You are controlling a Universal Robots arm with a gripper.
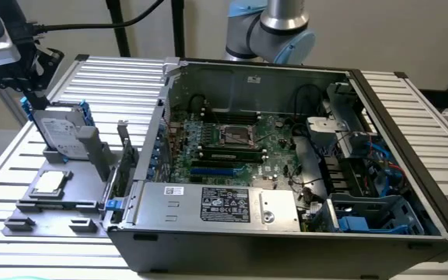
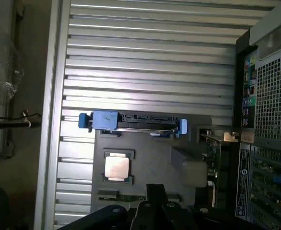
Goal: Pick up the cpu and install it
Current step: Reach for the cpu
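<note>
**End effector shut and empty above the parts holder; cpu not yet lifted**

End effector [image 1: 37, 98] hung at the exterior view's far left, over the slatted metal surface [image 1: 115, 73]. Its dark fingers were drawn together with nothing between them, their tips close to the upper edge of the hard drive [image 1: 59, 135], which stood in a blue-edged frame. The cpu [image 1: 51, 182] lay flat in its recess on the grey holder [image 1: 68, 204], nearer the camera than the drive and apart from the fingers. To the exterior view's right the computer case [image 1: 286, 245] lay open, and the socket [image 1: 237, 135] in the middle of the motherboard [image 1: 208, 131] appeared to be unfilled. As I judge it, neither the pick nor the install had been done.

From the wrist view, the end effector [image 2: 156, 190] pointed down at the same holder [image 2: 150, 158], its fingers closed on nothing. The cpu [image 2: 117, 167] sat seated in its recess just beside the fingertips, untouched, between them and the hard drive [image 2: 131, 122], which was seen edge-on. It looked like a small flat square: a pale, faintly warm metal top inside a thin lighter rim, level and square to its pocket.
</note>
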